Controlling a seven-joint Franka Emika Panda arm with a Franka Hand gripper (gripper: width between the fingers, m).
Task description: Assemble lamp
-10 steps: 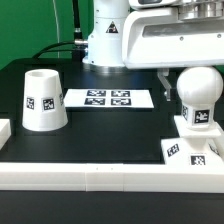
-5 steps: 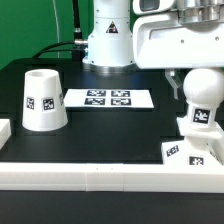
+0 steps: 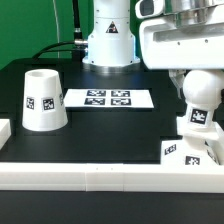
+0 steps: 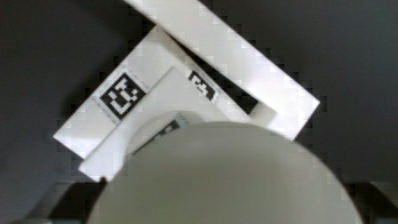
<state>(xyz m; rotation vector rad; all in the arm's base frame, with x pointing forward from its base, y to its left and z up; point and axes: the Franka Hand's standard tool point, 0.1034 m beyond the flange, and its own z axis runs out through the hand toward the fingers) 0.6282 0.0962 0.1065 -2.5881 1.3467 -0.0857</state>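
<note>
The black counter (image 3: 110,135) carries the three lamp pieces, with a white rail along its near edge. The bulb (image 3: 201,98), round-topped and matte white with a square tag on its lower body, stands upright on the low square base (image 3: 190,150), which sits at the near corner of the counter on the exterior view's right, close against the white rail; tags show on the base's front face. The arm's white body fills the upper part of that side of the exterior view, and the end effector (image 3: 192,72) sits around the bulb's rounded top. Its fingers are hidden behind the arm housing and the bulb, so I cannot tell whether it is clenched on the bulb or released. In the wrist view the bulb (image 4: 210,172) looms large and blurred as a grey-white dome, with the tagged base (image 4: 143,95) beneath it and the rail running diagonally past. The shade (image 3: 44,100), a tapered cup standing with its open mouth up and a tag on its side, rests well apart near the counter's edge on the exterior view's left. The marker board (image 3: 108,99) lies flat between the shade and the bulb, toward the far edge.
</note>
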